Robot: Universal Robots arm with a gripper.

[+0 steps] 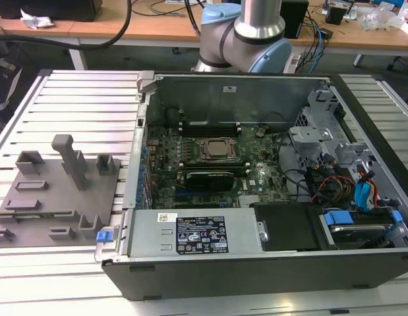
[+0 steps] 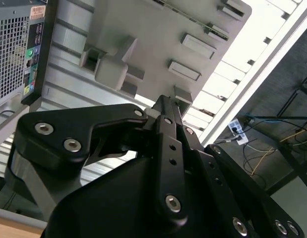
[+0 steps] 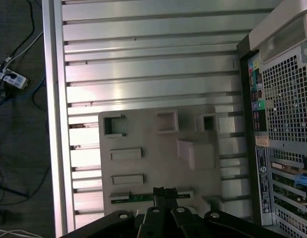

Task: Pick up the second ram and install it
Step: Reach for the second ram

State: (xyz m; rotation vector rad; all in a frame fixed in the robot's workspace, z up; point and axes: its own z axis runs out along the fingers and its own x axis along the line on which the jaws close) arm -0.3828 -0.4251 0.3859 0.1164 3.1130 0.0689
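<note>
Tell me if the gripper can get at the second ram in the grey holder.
Probably yes: the gripper hangs well above the second ram on the grey holder plate, nothing between them.

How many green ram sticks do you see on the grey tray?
1: the second ram sits in an edge slot of the grey tray, well below the claw. The claw may hide others.

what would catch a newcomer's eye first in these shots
The open computer case with its motherboard bared dominates the exterior view's middle and right. In the first wrist view the black gripper hangs over the grey holder plate, where the second ram sits as a green strip.
</note>
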